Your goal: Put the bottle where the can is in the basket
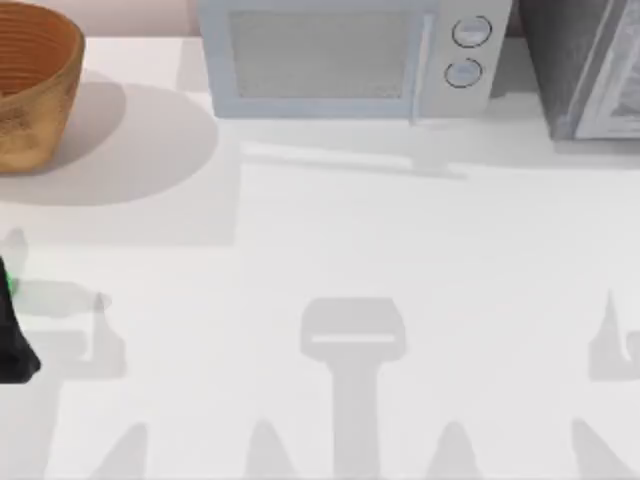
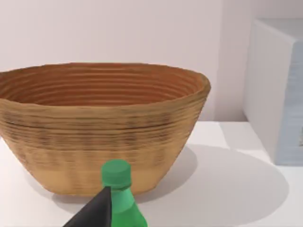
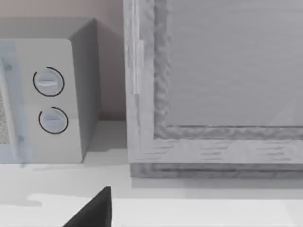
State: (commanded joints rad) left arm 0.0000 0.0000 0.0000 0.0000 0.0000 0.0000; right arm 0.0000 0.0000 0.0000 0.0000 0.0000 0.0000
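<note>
Left wrist view is showing my left gripper (image 2: 97, 213) at the small bright green bottle (image 2: 119, 198): one dark finger (image 2: 94, 212) is lying against its neck, but whether the gripper is gripping or loose I cannot tell. In the top view that gripper (image 1: 15, 340) is sitting at the table's left edge, a green sliver (image 1: 6, 283) beside it. The bottle is standing upright on the white table (image 1: 320, 260), just in front of the large orange-brown woven wicker basket (image 2: 102, 127). I am judging it light, stiff and smooth, so likely slippery; the body below the cap looks the safer hold. The basket's high wall is standing in the way, so I would be lifting over the rim. Beyond are a pale microwave (image 1: 350, 55) and a grey cabinet (image 1: 590, 65). My right gripper (image 3: 92, 210) is idling before them.
</note>
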